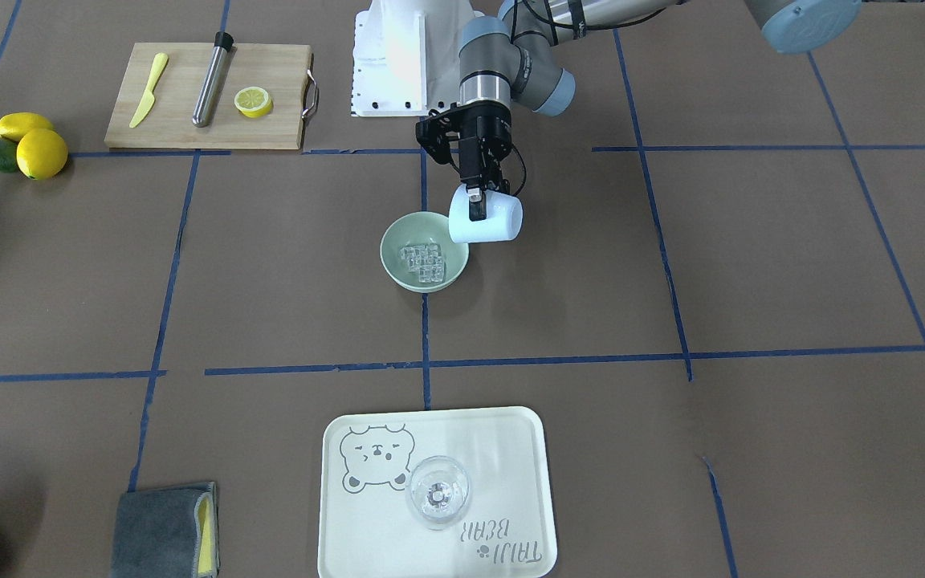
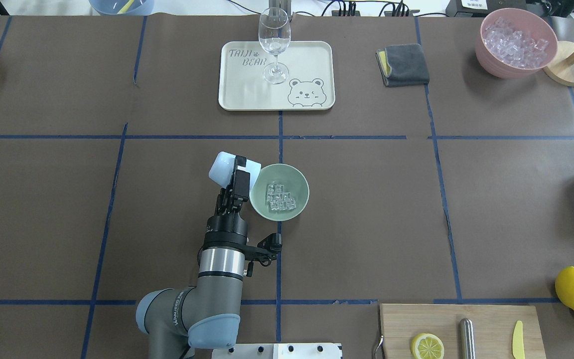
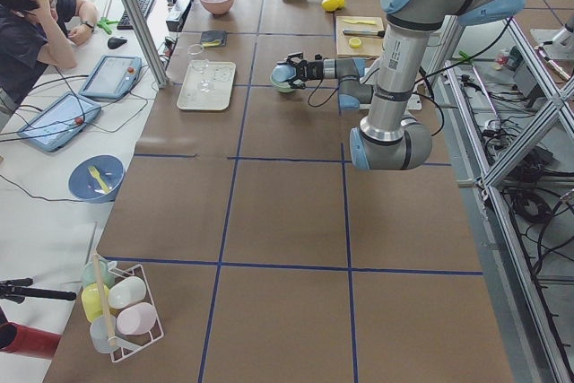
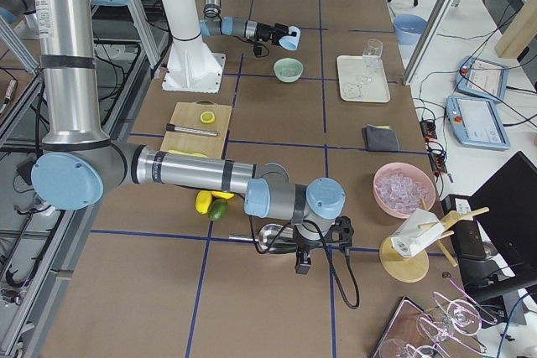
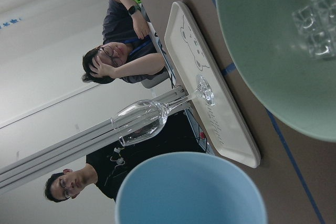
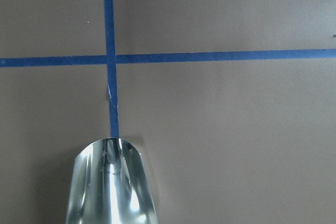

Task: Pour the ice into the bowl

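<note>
Left claw (image 2: 240,175) closed tight on a light blue round cup (image 2: 224,168), which I hold tipped on its side, its mouth at the rim of the pale mint-green round bowl (image 2: 293,180) on the brown surface (image 2: 366,224). The small clear ice cubes (image 2: 279,197) lie clustered inside the bowl. My right claw (image 4: 300,259) hangs well apart from the bowl; I cannot tell how far it is open.

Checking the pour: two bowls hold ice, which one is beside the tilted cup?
The pale mint-green bowl at mid-table, holding few cubes; the left gripper's light blue cup tilts at its rim. The pink bowl, heaped, stands far off.
</note>
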Action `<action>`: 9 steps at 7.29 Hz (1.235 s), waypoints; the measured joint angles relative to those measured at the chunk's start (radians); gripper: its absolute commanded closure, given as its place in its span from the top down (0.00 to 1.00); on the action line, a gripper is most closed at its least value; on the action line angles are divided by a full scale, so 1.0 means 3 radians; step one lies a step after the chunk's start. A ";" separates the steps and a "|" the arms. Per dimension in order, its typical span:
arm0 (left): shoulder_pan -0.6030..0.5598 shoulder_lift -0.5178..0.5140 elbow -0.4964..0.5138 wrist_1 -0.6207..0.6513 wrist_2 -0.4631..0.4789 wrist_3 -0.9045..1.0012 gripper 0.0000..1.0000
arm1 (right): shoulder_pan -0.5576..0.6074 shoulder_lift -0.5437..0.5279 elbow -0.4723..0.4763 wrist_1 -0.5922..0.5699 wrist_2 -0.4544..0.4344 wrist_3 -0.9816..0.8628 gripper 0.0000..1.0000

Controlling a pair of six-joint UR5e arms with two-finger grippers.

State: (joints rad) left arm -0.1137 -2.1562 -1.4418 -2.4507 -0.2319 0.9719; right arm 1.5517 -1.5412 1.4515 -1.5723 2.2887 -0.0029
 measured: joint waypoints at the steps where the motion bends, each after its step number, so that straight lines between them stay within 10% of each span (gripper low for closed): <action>1: -0.0009 0.0010 -0.0010 -0.0104 -0.0006 -0.0007 0.00 | 0.0002 0.0002 -0.0001 0.0000 0.0000 0.0000 1.00; 5: -0.0314 0.0050 -0.0064 -0.1286 -0.0576 -0.0259 0.00 | 0.0006 0.0011 -0.0001 0.0005 0.0000 -0.0006 1.00; 9: -0.0735 0.0299 -0.0242 -0.1587 -0.1933 -0.3034 0.00 | 0.0006 -0.0006 0.0000 0.0029 -0.0004 -0.0013 1.00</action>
State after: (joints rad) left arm -0.3343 -2.0667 -1.5142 -2.9268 -0.8119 0.0616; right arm 1.5536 -1.5431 1.4516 -1.5636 2.2876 -0.0067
